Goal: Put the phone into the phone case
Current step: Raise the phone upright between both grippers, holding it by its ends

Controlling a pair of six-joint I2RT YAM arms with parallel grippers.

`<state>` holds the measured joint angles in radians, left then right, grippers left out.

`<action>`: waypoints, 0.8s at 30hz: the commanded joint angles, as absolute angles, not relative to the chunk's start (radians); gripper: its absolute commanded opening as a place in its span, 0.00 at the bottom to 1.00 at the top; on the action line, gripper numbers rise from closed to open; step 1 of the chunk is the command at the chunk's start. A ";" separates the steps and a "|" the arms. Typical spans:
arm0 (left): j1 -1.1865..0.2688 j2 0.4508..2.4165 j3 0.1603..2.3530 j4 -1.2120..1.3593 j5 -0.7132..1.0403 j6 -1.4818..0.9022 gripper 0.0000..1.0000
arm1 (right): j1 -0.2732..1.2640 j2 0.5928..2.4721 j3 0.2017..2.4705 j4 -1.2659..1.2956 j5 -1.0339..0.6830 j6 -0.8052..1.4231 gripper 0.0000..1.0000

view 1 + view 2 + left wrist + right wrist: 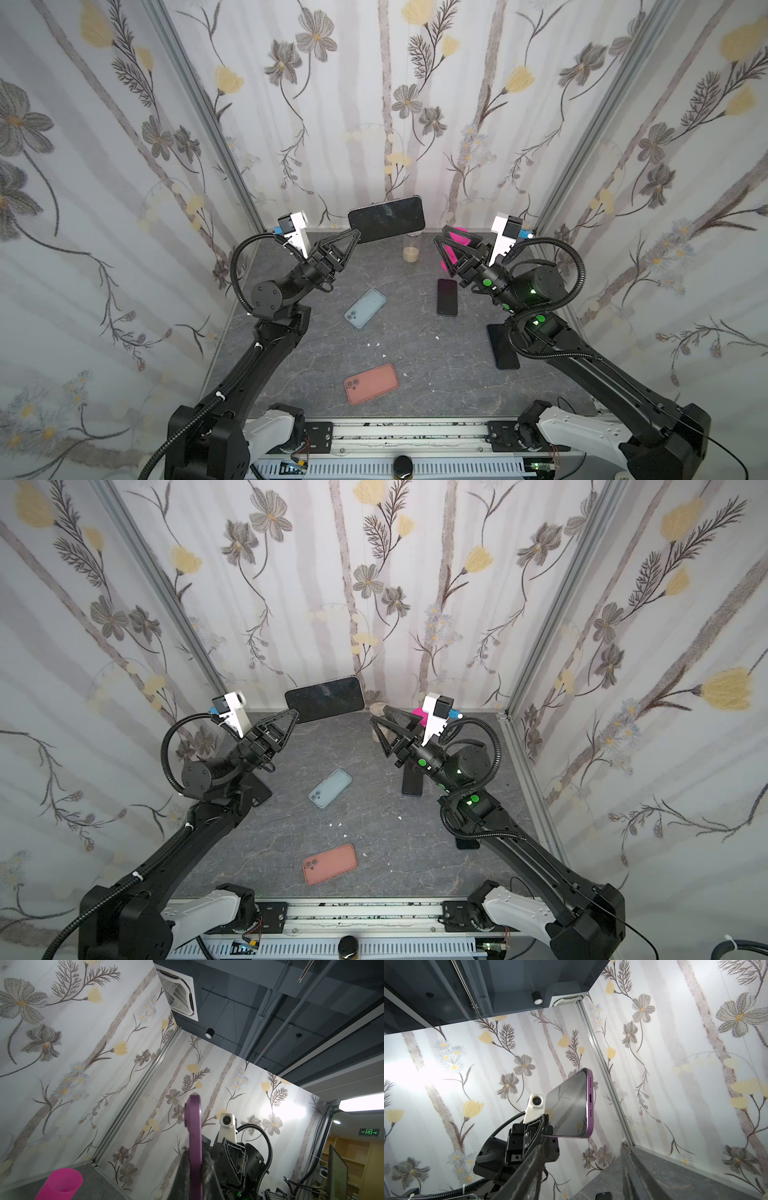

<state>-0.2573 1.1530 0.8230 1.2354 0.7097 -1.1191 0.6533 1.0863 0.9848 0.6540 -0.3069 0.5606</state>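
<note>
My left gripper [355,237] [293,717] is raised above the back of the table and shut on one end of a purple phone [386,219] [325,699], dark screen facing the top views. The left wrist view shows the phone [193,1126] edge-on between the fingers. My right gripper [457,239] [390,722] hangs in the air to the phone's right, apart from it, open and empty. In the right wrist view the phone [566,1105] is beyond the open gripper [581,1147]. A light blue phone case [365,308] [330,788] and a salmon phone case [371,383] [330,863] lie flat below.
A black phone [447,297] lies on the table near the right arm, and another dark slab [500,345] sits under that arm. A pink cup [461,245] [62,1182] stands behind the right gripper, a clear cup [411,249] by the back wall. Floral walls enclose three sides.
</note>
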 commanded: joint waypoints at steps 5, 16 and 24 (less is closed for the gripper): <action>-0.245 1.181 0.800 1.373 0.707 -1.139 0.00 | 0.653 1.083 1.030 0.639 -0.275 0.527 0.58; -0.226 1.119 0.755 1.334 0.742 -1.095 0.00 | 0.654 1.131 1.136 0.501 -0.330 0.426 0.37; -0.225 1.101 0.749 1.399 0.782 -1.127 0.00 | 0.654 1.158 1.152 0.511 -0.426 0.397 0.46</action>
